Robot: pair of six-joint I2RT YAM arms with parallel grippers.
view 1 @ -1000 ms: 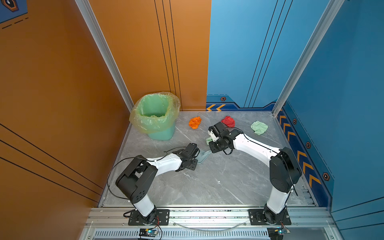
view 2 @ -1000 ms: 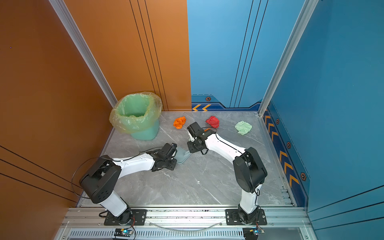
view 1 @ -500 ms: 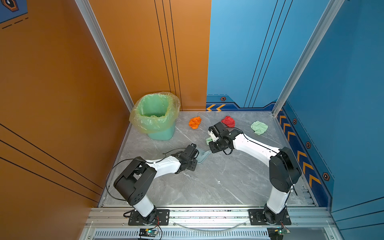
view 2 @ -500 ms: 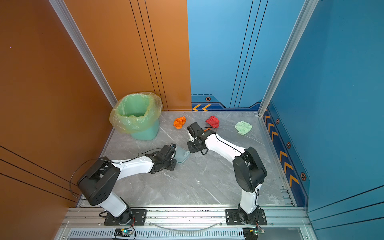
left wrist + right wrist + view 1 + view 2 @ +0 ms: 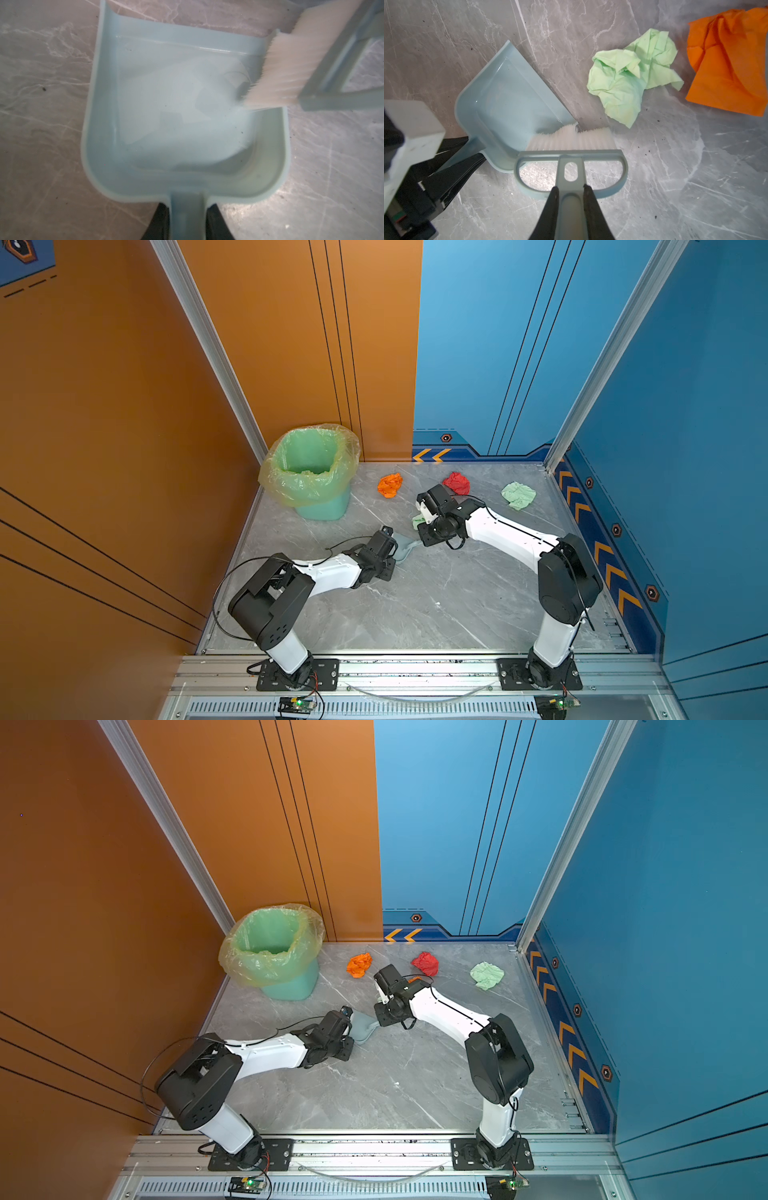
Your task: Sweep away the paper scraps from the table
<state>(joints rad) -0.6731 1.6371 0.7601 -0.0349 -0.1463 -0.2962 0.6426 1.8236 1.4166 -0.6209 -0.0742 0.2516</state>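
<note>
Right wrist: brush (image 5: 571, 152) at dustpan (image 5: 508, 108) corner, green scrap (image 5: 629, 83) nearby

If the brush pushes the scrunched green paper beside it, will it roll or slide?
Probably slides and tumbles: the green paper is loosely crumpled and lumpy, not round. It looks light, so the brush should shift it easily. The table looks smooth, so it may skid.
</note>
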